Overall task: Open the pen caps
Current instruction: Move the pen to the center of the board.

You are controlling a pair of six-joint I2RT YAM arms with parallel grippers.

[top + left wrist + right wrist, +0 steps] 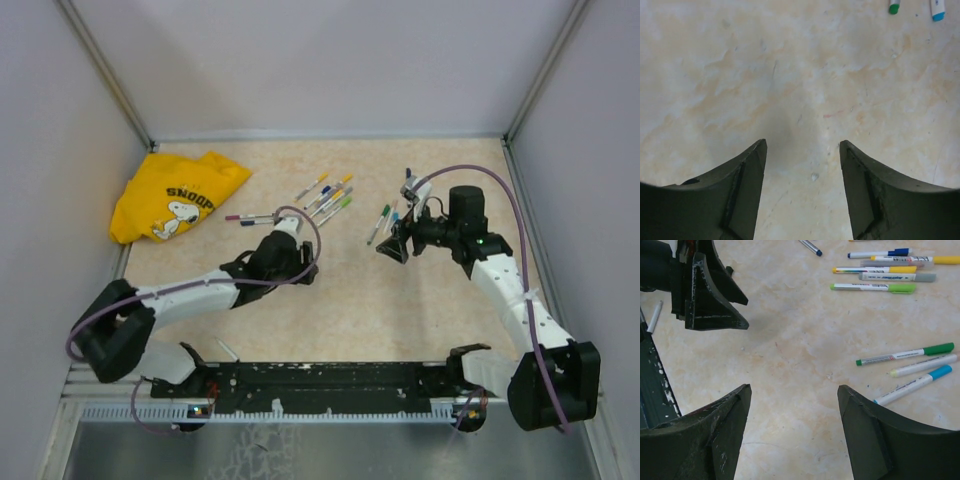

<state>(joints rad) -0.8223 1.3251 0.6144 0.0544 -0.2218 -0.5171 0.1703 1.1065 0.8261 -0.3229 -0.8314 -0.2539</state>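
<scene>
Beige marbled table (pixel 400 320), boxed in by pale walls (pixel 330 60). At far left a crumpled yellow shirt (pixel 180 195) lies on it. Just right of the shirt, a purple cap (pixel 232 217) sits on the end of a pen lying flat.

Next comes the left claw (pixel 308 268), low over bare table. Its jaws are spread wide with nothing between them, and its wrist view shows mostly tabletop past the dark fingers (pixel 747 190).

Behind it, mid-table, a loose fan of pens (pixel 330 193) lies flat. Their caps (pixel 902 288) are on the ends: dark blue, three yellow, grey and lime.

Further right, three more pens lie side by side. One has a green cap (pixel 937 348), one a pale end and one a blue cap (pixel 940 372). The green and blue ends also show at the top of the left wrist view.

Just in front of those three, the right claw (pixel 392 245) faces the left one across a stretch of bare table. Its jaws are also spread apart and grip nothing. None of the caps touches either claw.
</scene>
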